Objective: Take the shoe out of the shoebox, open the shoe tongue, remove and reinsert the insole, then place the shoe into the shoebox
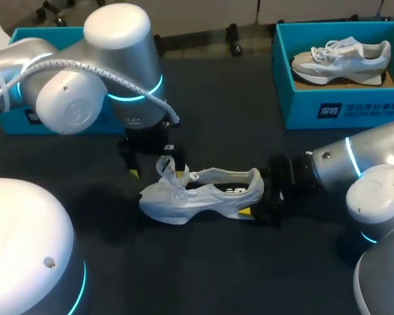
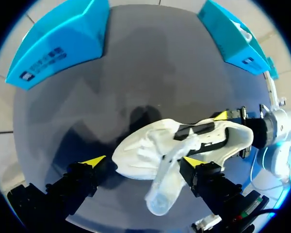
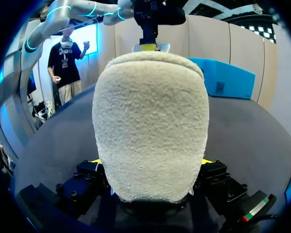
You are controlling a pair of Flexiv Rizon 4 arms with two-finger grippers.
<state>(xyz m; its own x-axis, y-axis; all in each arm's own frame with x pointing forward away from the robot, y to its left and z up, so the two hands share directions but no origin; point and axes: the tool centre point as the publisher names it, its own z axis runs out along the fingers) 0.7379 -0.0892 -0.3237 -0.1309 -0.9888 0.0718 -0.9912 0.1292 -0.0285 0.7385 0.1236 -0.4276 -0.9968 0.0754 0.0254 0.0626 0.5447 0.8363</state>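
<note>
The white shoe (image 1: 203,193) lies on the dark table (image 1: 217,262), its heel clamped from both sides by the right gripper (image 3: 150,162). Over its toe and raised tongue (image 1: 165,165) the left gripper (image 1: 158,172) hangs with fingers spread wide, gripping nothing. Beyond the heel stands the teal shoebox (image 1: 341,108), which has a dark blue printed label on its front.

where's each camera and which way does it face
Head view: above and behind, looking down; left gripper over the shoe, right gripper at its heel.
Left wrist view: on that wrist, facing down onto the shoe between its open fingers.
Right wrist view: on that wrist, facing along the table at the clamped heel.
All three share the shoe.
</note>
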